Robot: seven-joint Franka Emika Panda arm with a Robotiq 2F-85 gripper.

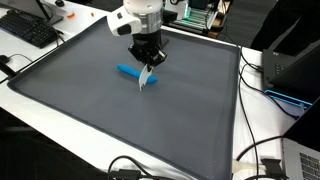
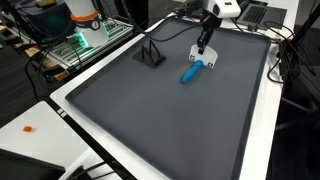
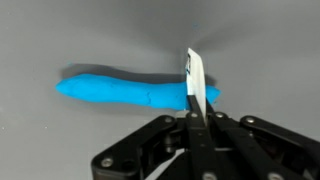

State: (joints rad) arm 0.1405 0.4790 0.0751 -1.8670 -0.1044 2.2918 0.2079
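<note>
A blue, elongated soft-looking roll (image 1: pixel 127 71) (image 2: pixel 190 72) (image 3: pixel 125 91) lies on the dark grey mat (image 1: pixel 120 120) (image 2: pixel 170 120). My gripper (image 1: pixel 148 62) (image 2: pixel 204 47) (image 3: pixel 193 118) hangs over one end of the roll, shut on a thin white flat blade (image 1: pixel 147 81) (image 3: pixel 195 80). In the wrist view the blade stands edge-on, crossing the roll near its right end. Whether the blade touches the roll I cannot tell.
A small black stand (image 2: pixel 152 55) sits on the mat's far side. Off the mat are a keyboard (image 1: pixel 30 30), a dark box with blue light (image 1: pixel 295 70), cables (image 1: pixel 255 165), green-lit equipment (image 2: pixel 85 35) and a small orange piece (image 2: pixel 28 128).
</note>
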